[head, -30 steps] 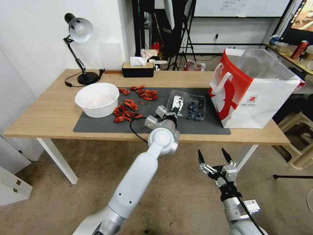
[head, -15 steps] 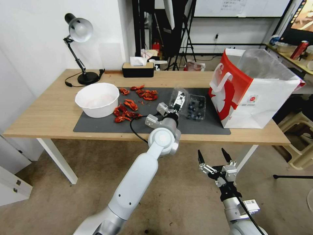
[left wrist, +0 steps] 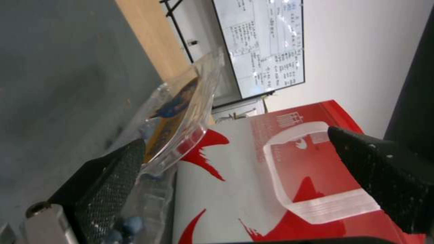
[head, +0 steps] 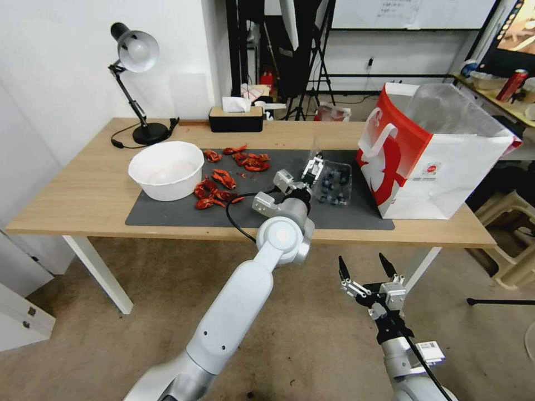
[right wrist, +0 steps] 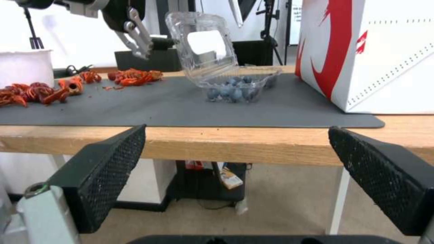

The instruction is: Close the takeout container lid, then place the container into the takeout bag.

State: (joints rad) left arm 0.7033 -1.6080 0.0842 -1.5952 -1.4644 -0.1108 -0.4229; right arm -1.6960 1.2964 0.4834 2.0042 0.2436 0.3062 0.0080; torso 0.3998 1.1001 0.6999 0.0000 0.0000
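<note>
The takeout container (head: pixel 335 186) sits on the grey mat, its tray holding dark blueberries (right wrist: pixel 235 88). Its lid (right wrist: pixel 203 44) stands nearly upright on the hinge, tilted a little back from the tray. My left gripper (head: pixel 310 169) is open right beside the raised lid (left wrist: pixel 190 108). One finger (left wrist: pixel 113 176) sits against the lid's edge, and nothing is held between the fingers. The takeout bag (head: pixel 434 161) stands open just right of the container, with its clear liner sticking out. My right gripper (head: pixel 362 260) is open in front of the table's front edge, facing the container.
A white bowl (head: pixel 166 169) and red crayfish shells (head: pixel 223 184) lie on the left of the grey mat (head: pixel 178 214). A desk lamp (head: pixel 136 83) and a tissue box (head: pixel 236 117) stand at the back. The table's front edge (right wrist: pixel 253 144) is just ahead of the right gripper.
The lid has swung up from partly raised to nearly upright. My left gripper rose with it. The right arm has not moved.
</note>
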